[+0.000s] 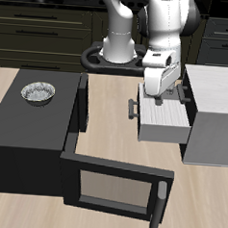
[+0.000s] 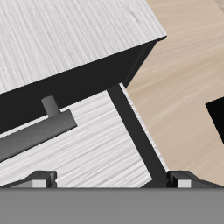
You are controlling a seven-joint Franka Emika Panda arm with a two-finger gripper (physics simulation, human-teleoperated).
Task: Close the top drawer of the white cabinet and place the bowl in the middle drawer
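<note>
Exterior view gives us one white cabinet [image 1: 214,118] with one drawer pulled out, the middle drawer [image 1: 165,119]. Beside the cabinet stands one black box [image 1: 28,129], door open, one bowl [image 1: 37,91] on its roof. One gripper [image 1: 158,93] hangs over the drawer, fingers apart, holding nothing.

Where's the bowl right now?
In the exterior view, the bowl sits on top of the large black box, near its back edge, well apart from the white cabinet and its pulled-out middle drawer.
</note>
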